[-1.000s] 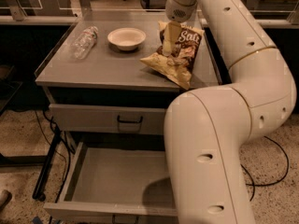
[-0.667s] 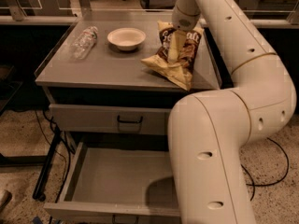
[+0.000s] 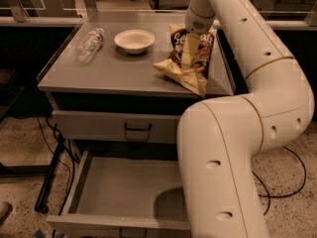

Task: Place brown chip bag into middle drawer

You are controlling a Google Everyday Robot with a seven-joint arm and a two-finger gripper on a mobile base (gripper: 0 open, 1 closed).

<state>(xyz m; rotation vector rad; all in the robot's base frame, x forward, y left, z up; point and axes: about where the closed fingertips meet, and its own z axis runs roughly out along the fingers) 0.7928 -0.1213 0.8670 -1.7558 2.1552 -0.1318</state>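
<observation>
End effector [image 3: 189, 57] has dropped slightly lower onto the crinkly brown-and-yellow chip bag [image 3: 199, 67] since the earlier frame; the bag has barely shifted. It sits on the right side of the grey tabletop [image 3: 124, 76], top propped up against the end effector. Cannot tell if the end effector is spread or pinching. White round bowl [image 3: 134, 40] and clear plastic bottle [image 3: 89, 44] lie left. Below, the wide grey metal middle drawer [image 3: 124, 190] is pulled open, under a shut grey drawer front [image 3: 99, 125] with a black loop handle.
</observation>
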